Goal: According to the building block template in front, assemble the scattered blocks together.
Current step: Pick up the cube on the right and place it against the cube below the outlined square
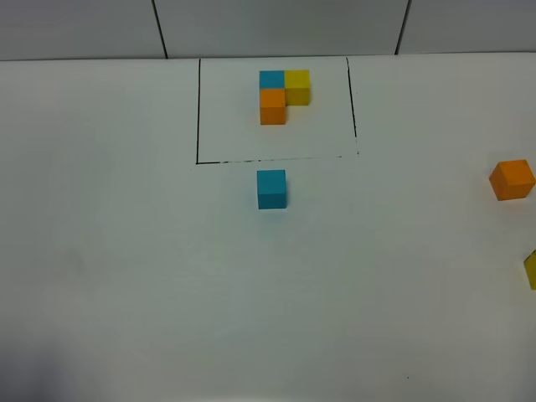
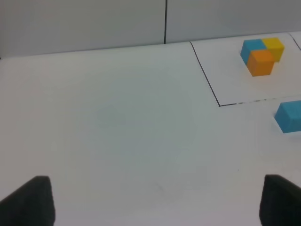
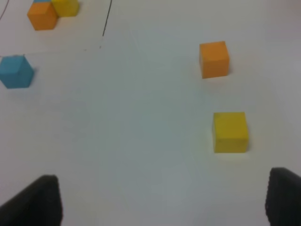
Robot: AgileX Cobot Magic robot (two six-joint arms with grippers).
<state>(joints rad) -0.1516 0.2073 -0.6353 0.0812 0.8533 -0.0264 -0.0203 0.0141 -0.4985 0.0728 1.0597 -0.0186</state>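
The building block template (image 1: 283, 94) is a blue, yellow and orange cluster inside a thin black outline (image 1: 198, 109) at the back of the white table. Of the scattered blocks, the loose blue cube (image 1: 271, 188) sits just in front of the outline. The orange cube (image 1: 512, 179) and the yellow cube (image 1: 531, 270) lie at the far right edge. Neither gripper shows in the exterior high view. My left gripper (image 2: 157, 207) is open over bare table, with the blue cube (image 2: 289, 116) off to one side. My right gripper (image 3: 162, 202) is open, short of the yellow cube (image 3: 230, 132) and the orange cube (image 3: 214, 59).
A grey panelled wall (image 1: 276, 25) with dark seams rises behind the table's back edge. The yellow cube is cut off by the right border of the exterior high view.
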